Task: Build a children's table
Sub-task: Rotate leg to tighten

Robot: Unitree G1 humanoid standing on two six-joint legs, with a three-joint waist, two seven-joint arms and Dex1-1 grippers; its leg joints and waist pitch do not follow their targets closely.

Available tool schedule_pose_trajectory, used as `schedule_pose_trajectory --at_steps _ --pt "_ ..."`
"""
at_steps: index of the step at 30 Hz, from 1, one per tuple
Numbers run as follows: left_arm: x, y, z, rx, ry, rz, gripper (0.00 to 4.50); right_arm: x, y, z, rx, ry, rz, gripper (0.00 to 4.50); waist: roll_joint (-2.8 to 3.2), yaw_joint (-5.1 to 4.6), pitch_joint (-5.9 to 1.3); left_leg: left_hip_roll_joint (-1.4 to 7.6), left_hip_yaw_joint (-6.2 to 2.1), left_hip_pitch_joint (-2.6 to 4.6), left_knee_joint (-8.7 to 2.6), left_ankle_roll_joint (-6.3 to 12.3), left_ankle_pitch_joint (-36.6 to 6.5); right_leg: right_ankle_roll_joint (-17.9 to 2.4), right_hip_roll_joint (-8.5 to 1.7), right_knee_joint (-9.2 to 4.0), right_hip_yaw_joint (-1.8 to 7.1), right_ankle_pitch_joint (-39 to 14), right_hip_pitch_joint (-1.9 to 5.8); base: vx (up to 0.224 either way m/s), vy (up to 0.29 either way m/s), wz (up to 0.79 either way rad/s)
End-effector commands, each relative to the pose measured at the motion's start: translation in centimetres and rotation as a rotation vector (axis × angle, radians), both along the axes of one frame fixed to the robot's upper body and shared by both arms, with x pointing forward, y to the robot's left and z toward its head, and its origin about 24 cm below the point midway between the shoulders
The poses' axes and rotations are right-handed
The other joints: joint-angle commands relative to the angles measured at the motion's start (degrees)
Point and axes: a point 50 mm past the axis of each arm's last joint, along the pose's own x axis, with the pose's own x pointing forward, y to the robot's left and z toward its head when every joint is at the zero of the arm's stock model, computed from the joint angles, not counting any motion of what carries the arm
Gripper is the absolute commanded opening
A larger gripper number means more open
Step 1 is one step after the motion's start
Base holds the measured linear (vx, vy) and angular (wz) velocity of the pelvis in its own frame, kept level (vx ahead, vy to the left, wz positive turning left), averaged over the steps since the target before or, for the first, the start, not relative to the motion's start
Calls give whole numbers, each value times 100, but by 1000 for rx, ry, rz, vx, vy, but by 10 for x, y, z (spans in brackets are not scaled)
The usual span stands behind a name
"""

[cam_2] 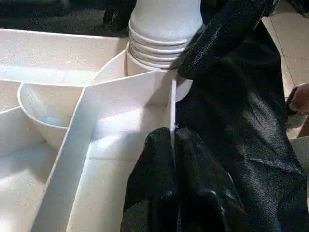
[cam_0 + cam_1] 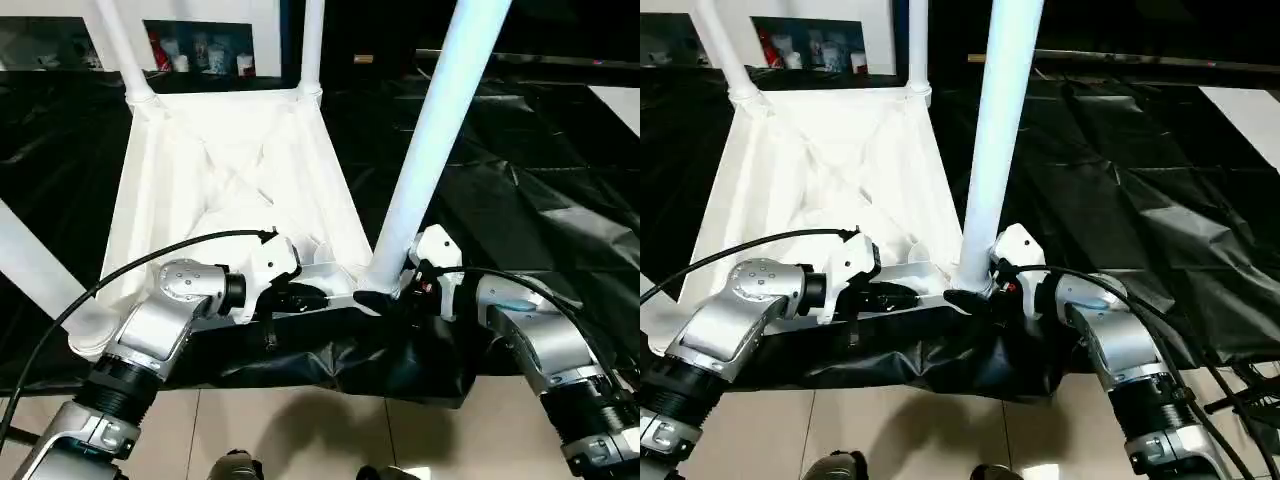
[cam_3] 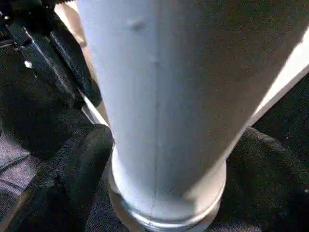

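Where the tabletop (image 2: 230, 190) lies upside down on the black sheet (image 2: 560, 210) covering the worktop, its ribbed underside faces you and its near edge sits at the worktop's near edge, right between your two tools; your left tool (image 2: 300, 297) is at that near edge, close to the near right corner, its fingers (image 1: 169, 179) pressed together and pinching the thin white rim wall of the tabletop, as the left wrist view shows with the wall running down into the seam between the two black pads; your right tool (image 2: 385, 298) sits at the near right corner itself, its fingers spread wide around the base of the near right leg (image 2: 430, 140), one finger (image 3: 63, 179) just beside the leg's foot on each side; you cannot tell whether they touch it; that leg stands in its round corner socket, leaning a little to the right toward its top; two more legs stand in the far left corner (image 2: 120, 45) and the far right corner (image 2: 312, 45); a fourth leg (image 2: 40, 275) slants off the near left corner toward the worktop's left edge.
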Motion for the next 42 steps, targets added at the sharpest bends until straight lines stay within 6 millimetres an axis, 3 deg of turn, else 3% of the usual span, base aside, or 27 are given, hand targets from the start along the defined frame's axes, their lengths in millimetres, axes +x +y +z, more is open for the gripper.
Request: schedule_pose_trajectory --at_steps 1,5,11,13,18,21,24,27,28,30,31,33,36,37,38,39,40,42 --pt "-6 -10 4 -75 10 -56 0 2 1 4 9 -4 11 412 -50 -8 -429 107 34 82 -290 496 -644 -1340 -237 -312 247 -314 348 0 0 0" --pt "-7 -8 2 -67 17 -50 0 0 0 4 7 8 35 375 -51 -7 -445 95 41 71 -262 601 -515 -1419 -231 -284 245 -80 365 0 0 0" --pt "-7 -7 0 -60 22 -49 0 -1 -2 1 0 16 38 327 -43 0 -462 94 40 82 -245 593 -533 -1472 -229 -270 245 -49 370 0 0 0" --pt "-7 -7 0 -58 25 -50 0 -1 -2 -1 -3 21 41 291 -42 0 -467 94 37 81 -240 596 -526 -1487 -229 -262 242 -33 374 0 0 0" --pt "-7 -6 -1 -53 23 -46 0 -2 -2 -4 -14 28 47 271 -31 9 -489 90 36 83 -224 612 -496 -1537 -227 -244 241 79 384 0 0 0" --pt "-5 -6 -1 -49 13 -25 0 -2 -1 -7 -11 32 30 268 -30 11 -491 91 32 82 -219 619 -469 -1554 -224 -235 239 121 383 0 0 0" --pt "5 -8 -4 -24 -10 95 0 8 -1 -16 7 27 -119 268 -31 -2 -456 90 38 81 -231 546 -651 -1529 -232 -269 242 -146 359 0 0 0" --pt "20 -14 -7 -15 -35 241 0 19 1 -27 18 47 -334 267 -42 -56 -422 81 21 92 -279 191 -1079 -1290 -250 -366 238 -1127 346 -18 0 -1" --pt "25 -17 -8 -3 -49 295 0 23 4 -31 26 64 -413 267 -48 -71 -423 75 12 102 -285 89 -1232 -1122 -261 -410 247 -1494 345 0 0 0" --pt "29 -19 -9 8 -57 329 0 25 5 -34 31 76 -461 267 -43 -69 -406 68 11 107 -296 68 -1350 -1022 -261 -448 248 -1698 319 0 0 0" --pt "42 -28 -8 4 -67 487 0 33 17 -41 66 120 -648 267 -30 -79 -400 60 3 105 -311 3 -1443 -936 -257 -466 249 -1917 308 0 0 0" --pt "47 -33 -7 4 -74 550 0 36 25 -43 82 142 -709 267 -32 -84 -408 57 -17 146 -320 -104 -1596 -862 -256 -487 238 -2172 296 0 0 0" --pt "47 -33 -7 4 -74 550 0 36 25 -43 82 142 -709 267 -30 -72 -411 58 -22 131 -327 -76 -1628 -787 -255 -500 239 -2083 296 0 0 0" --pt "53 -46 -6 8 -100 605 0 40 49 -43 117 157 -727 267 -22 -89 -400 49 -9 124 -333 -51 -1631 -803 -240 -502 246 -1968 260 0 0 0" --pt "54 -50 -5 7 -108 597 0 40 58 -41 127 149 -701 302 -20 -80 -404 37 -19 130 -331 -71 -1654 -790 -241 -504 233 -2019 276 0 0 0" --pt "54 -51 -5 6 -109 596 0 40 59 -41 128 148 -697 302 -30 -82 -420 45 -21 124 -332 -62 -1641 -791 -245 -497 232 -1982 297 0 0 0" --pt "53 -55 -4 4 -119 563 0 41 66 -38 141 131 -659 339 -28 -65 -420 52 -19 114 -331 -10 -1554 -802 -247 -489 237 -1751 297 0 0 0" --pt "51 -57 -3 1 -121 532 0 41 68 -34 163 122 -634 342 -37 -63 -429 50 -19 89 -327 45 -1411 -850 -239 -453 233 -1458 324 0 0 0"
